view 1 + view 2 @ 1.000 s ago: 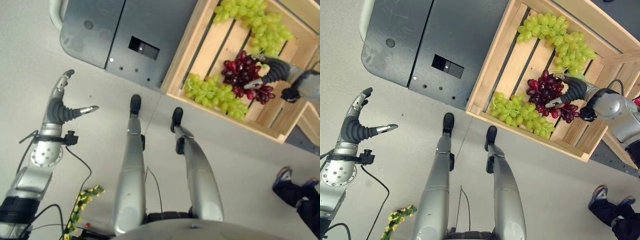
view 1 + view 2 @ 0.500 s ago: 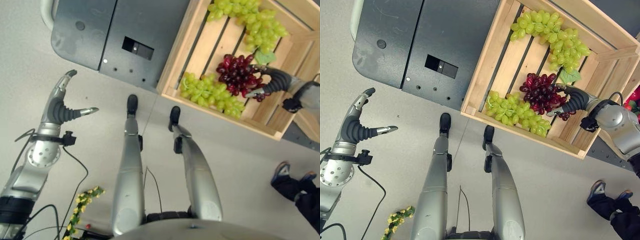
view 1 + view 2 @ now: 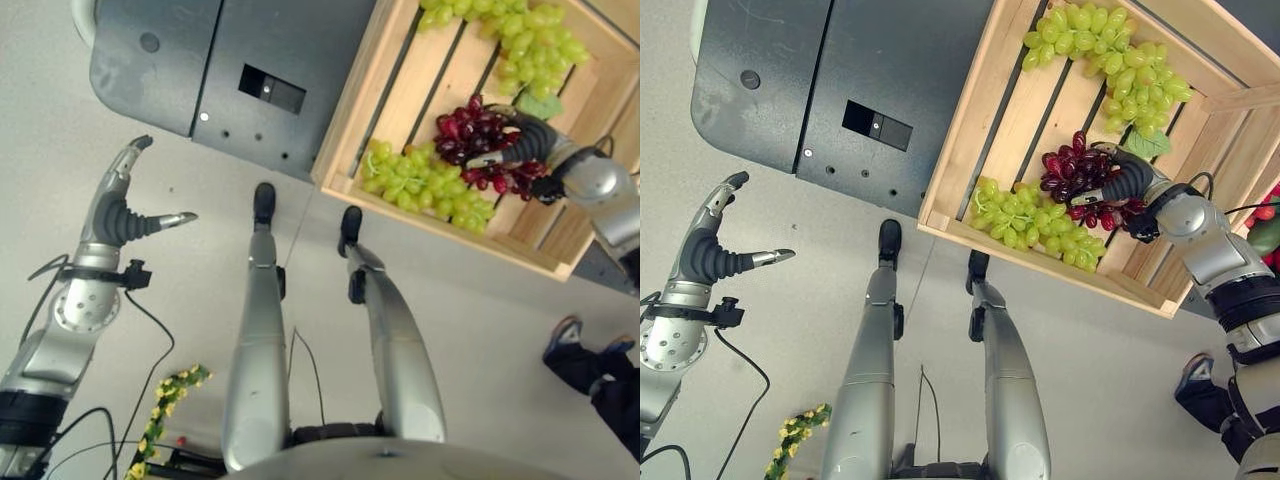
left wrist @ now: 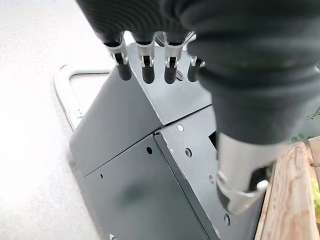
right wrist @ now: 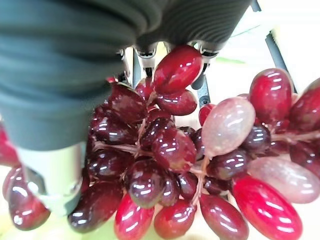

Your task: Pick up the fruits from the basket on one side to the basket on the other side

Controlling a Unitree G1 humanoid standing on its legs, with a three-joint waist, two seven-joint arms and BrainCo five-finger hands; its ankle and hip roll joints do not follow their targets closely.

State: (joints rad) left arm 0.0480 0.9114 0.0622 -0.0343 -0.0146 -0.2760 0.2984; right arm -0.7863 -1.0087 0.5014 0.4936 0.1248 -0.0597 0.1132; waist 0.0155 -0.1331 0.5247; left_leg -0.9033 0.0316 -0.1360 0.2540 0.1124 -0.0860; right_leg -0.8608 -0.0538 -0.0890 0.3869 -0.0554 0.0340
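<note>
Glossy red grapes (image 3: 1077, 180) in slatted wooden crate (image 3: 975, 120), right hand (image 3: 1118, 184) open over them.

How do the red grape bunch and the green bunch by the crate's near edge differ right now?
The red grape bunch is dark red; the green bunch is pale yellow-green. The right hand is on the red bunch, its fingers spread open, while the green bunch lies untouched. The red bunch sits mid-crate; the green bunch stretches along the near rail. Both rest in the same wooden crate, touching each other.
</note>
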